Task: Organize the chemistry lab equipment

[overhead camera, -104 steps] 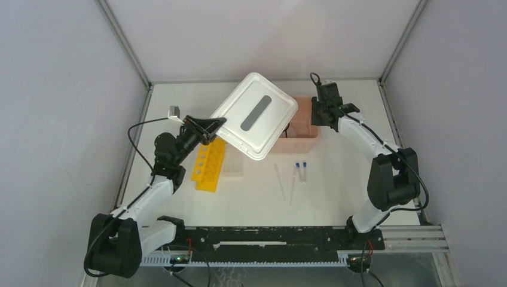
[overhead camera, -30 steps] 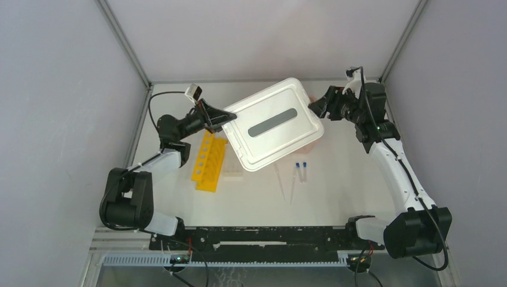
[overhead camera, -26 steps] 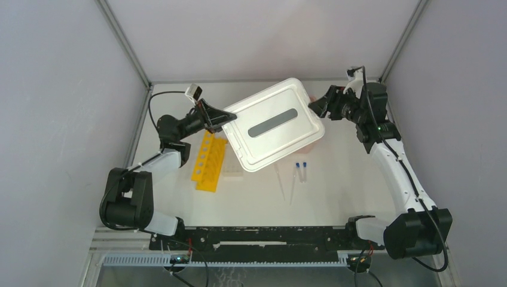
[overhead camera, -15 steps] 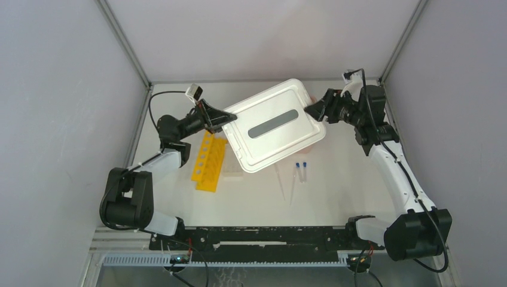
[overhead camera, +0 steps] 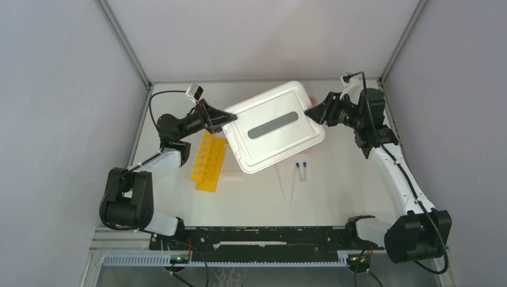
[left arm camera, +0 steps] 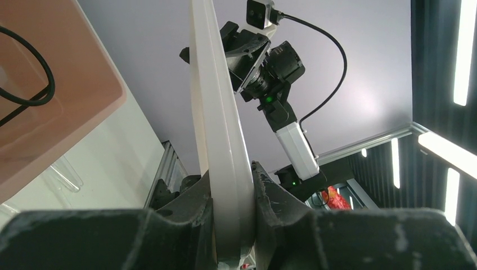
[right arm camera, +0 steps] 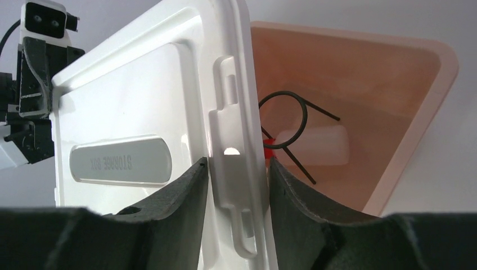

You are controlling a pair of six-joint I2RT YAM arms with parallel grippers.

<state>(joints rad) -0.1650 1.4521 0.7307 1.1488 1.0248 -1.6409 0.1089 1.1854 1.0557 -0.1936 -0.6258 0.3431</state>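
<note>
My left gripper [overhead camera: 224,118] is shut on the left edge of the white lid [overhead camera: 275,125] with a grey slot and holds it in the air over the pink tub [right arm camera: 394,112]. The left wrist view shows the lid's rim pinched between the fingers [left arm camera: 232,185]. My right gripper [overhead camera: 312,112] is part open around the lid's right edge at its latch [right arm camera: 238,169]. A translucent squeeze bottle [right arm camera: 315,145] with a red nozzle lies inside the tub. The yellow tube rack [overhead camera: 207,162], clear grid rack [overhead camera: 233,170], two blue-capped tubes [overhead camera: 300,170] and two droppers [overhead camera: 281,181] lie on the table.
A black wire loop [right arm camera: 287,121] lies in the tub beside the bottle. The lid hides most of the tub from above. Grey walls enclose the table on three sides. The arms' base rail [overhead camera: 263,236] runs along the near edge.
The left arm swung the lid from tilted beside the tub to over it. My right gripper moved left to the lid's right edge and now has it between its open fingers.
</note>
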